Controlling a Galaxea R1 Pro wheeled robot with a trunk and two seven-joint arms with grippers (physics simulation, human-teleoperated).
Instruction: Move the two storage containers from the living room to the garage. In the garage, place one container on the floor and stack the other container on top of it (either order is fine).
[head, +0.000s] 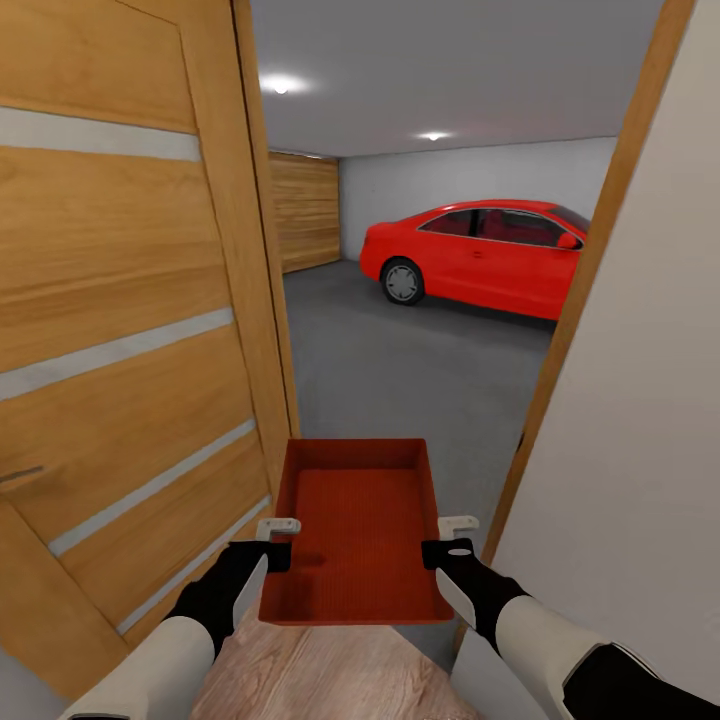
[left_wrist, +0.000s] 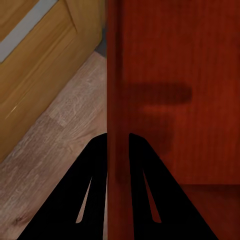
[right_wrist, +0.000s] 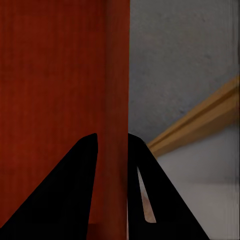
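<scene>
One orange-red storage container (head: 355, 525) is held level in front of me, in the doorway to the garage. My left gripper (head: 278, 540) is shut on its left wall (left_wrist: 118, 100), one finger inside and one outside. My right gripper (head: 447, 537) is shut on its right wall (right_wrist: 117, 100) in the same way. The bin is open-topped and empty. Ahead lies the garage's dark grey floor (head: 400, 370).
An orange-brown wooden door (head: 130, 330) with frosted strips stands open close on my left. A white wall (head: 640, 420) with a wooden door frame (head: 570, 320) is close on my right. A red car (head: 480, 255) is parked at the back right of the garage. Light wood planks (head: 320, 670) are underfoot.
</scene>
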